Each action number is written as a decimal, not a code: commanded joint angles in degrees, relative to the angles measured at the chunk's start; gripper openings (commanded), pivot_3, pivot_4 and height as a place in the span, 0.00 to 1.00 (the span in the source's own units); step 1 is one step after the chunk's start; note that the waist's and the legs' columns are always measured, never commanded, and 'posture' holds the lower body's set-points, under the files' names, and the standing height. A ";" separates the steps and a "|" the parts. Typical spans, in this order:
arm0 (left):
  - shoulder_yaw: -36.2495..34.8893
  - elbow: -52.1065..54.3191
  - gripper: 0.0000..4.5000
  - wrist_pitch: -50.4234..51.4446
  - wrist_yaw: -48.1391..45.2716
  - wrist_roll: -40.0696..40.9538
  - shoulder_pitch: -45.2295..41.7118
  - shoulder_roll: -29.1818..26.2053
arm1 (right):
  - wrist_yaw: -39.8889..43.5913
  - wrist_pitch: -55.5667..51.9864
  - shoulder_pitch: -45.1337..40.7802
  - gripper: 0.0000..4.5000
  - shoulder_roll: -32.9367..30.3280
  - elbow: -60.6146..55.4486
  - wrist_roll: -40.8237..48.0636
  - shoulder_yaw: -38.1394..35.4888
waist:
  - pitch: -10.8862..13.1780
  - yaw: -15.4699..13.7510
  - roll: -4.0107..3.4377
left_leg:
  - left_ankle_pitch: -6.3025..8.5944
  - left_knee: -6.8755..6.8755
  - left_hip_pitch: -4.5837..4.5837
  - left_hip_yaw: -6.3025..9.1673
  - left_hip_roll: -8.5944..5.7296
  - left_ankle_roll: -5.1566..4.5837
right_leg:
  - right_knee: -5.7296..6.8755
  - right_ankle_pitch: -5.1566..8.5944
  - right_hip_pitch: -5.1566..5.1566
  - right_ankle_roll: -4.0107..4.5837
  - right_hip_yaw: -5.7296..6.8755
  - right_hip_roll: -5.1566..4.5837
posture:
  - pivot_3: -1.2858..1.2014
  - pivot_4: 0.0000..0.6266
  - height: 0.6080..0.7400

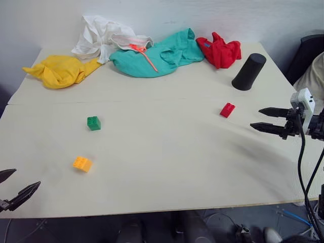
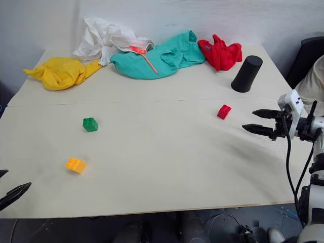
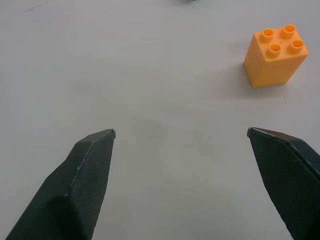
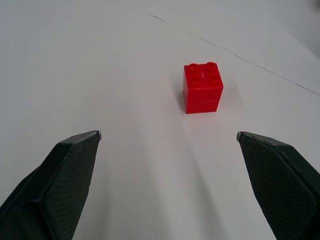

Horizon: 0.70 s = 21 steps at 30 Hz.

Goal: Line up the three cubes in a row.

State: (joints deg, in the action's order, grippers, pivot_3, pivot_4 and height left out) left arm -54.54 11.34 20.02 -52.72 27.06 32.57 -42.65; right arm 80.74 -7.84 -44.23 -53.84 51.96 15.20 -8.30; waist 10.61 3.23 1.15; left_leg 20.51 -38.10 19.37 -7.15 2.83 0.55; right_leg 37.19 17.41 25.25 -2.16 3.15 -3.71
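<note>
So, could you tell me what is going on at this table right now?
The robot is set to line up three cubes, but none is held yet. The red cube lies ahead of the open right gripper, the orange-yellow cube near the open left gripper, and the green cube sits apart, all scattered on the table.

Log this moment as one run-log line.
left gripper: open, empty, near orange-yellow cube | right gripper: open, empty, facing red cube | green cube: apart | row: not formed

The pale bench (image 1: 167,167) carried three scattered cubes (red (image 1: 227,110), green (image 1: 93,123), orange-yellow (image 1: 82,163)), a black cylinder (image 1: 249,72), and crumpled garments (image 1: 152,55) along its far edge.
</note>
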 commanded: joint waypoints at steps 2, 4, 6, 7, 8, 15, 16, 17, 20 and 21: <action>-2.02 1.20 0.99 1.20 1.78 1.71 -0.78 0.16 | -0.11 -0.67 1.58 1.00 -1.63 -2.60 1.31 -2.53 | 0.00 -0.01 0.00 | 0.00 0.00 0.00 0.00 0.00 0.00 | 0.00 0.00 0.00 0.00 0.00 0.00 | 0.52 0.24 1.00; -1.83 0.89 0.99 1.27 2.16 1.51 -1.30 -0.18 | -0.39 -0.97 2.28 1.00 -1.43 -3.75 1.44 -2.95 | 0.00 -0.02 0.00 | 0.00 0.00 0.00 0.00 0.01 0.00 | 0.01 0.00 0.00 0.00 0.00 0.01 | 0.52 0.24 1.00; -1.62 0.79 0.99 1.11 2.06 1.39 -1.34 -0.40 | -0.85 -1.16 2.65 1.00 -1.29 -4.38 1.45 -3.22 | 0.00 0.01 0.00 | 0.00 -0.01 0.00 0.00 0.00 0.00 | 0.02 0.00 0.00 0.00 -0.01 0.01 | 0.52 0.24 1.00; -1.42 0.80 0.99 0.83 1.87 1.09 -1.18 -0.57 | -1.21 -0.99 2.77 1.00 -1.25 -4.53 1.35 -3.28 | 0.00 0.07 0.00 | 0.00 -0.01 0.00 -0.01 0.00 0.00 | 0.03 0.00 0.00 0.00 -0.01 0.01 | 0.52 0.24 1.00; -1.24 0.78 0.99 0.67 1.81 0.87 -1.18 -0.71 | -1.54 -0.74 2.89 1.00 -1.20 -4.66 1.21 -3.27 | 0.00 0.10 0.00 | 0.00 -0.01 -0.01 -0.02 0.00 0.00 | 0.04 0.00 0.00 0.00 -0.01 0.01 | 0.52 0.24 1.00; -0.51 0.76 0.99 0.90 1.95 0.67 -2.04 -1.33 | -3.20 0.32 3.01 1.00 -0.84 -5.27 0.71 -3.02 | 0.00 0.02 0.00 | -0.01 -0.02 -0.01 -0.02 0.00 0.03 | 0.04 0.00 0.00 0.00 -0.02 0.02 | 0.52 0.24 1.00; -0.32 0.90 0.99 1.03 1.82 0.70 -2.16 -1.44 | -3.44 0.63 3.30 1.00 -0.77 -5.74 0.56 -2.86 | 0.00 0.02 0.00 | -0.01 -0.01 -0.01 -0.02 0.00 0.03 | 0.04 0.00 0.00 0.00 -0.02 0.02 | 0.52 0.24 1.00; -0.14 0.99 0.99 1.13 1.72 0.73 -2.26 -1.53 | -3.84 0.94 3.55 1.00 -0.65 -6.20 0.38 -2.70 | 0.00 0.01 0.00 | -0.01 -0.01 -0.01 -0.02 0.00 0.03 | 0.05 0.00 0.00 0.00 -0.02 0.02 | 0.52 0.24 1.00; 0.69 1.27 0.99 1.37 1.94 0.80 -2.97 -1.93 | -5.23 1.54 3.78 1.00 -0.21 -7.32 0.03 -2.40 | 0.00 0.04 0.00 | -0.02 -0.01 -0.02 -0.02 0.00 0.04 | 0.05 0.00 0.00 0.00 -0.02 0.02 | 0.52 0.24 1.00; 1.39 1.92 0.99 1.79 2.02 1.20 -3.71 -2.30 | -5.87 1.85 3.56 1.00 -0.04 -7.54 -0.27 -2.16 | 0.00 0.04 -0.01 | -0.02 -0.01 -0.01 -0.03 0.00 0.04 | 0.05 0.00 0.00 0.00 -0.02 0.02 | 0.52 0.24 1.00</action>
State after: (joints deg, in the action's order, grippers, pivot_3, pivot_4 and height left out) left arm -52.96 11.30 21.51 -50.89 27.64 29.40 -43.88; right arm 75.88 -7.23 -40.57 -53.77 46.49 14.92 -9.57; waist 10.62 3.28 1.15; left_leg 20.49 -38.09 19.41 -7.07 2.79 0.57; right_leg 37.21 17.41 25.16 -2.16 3.19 -3.73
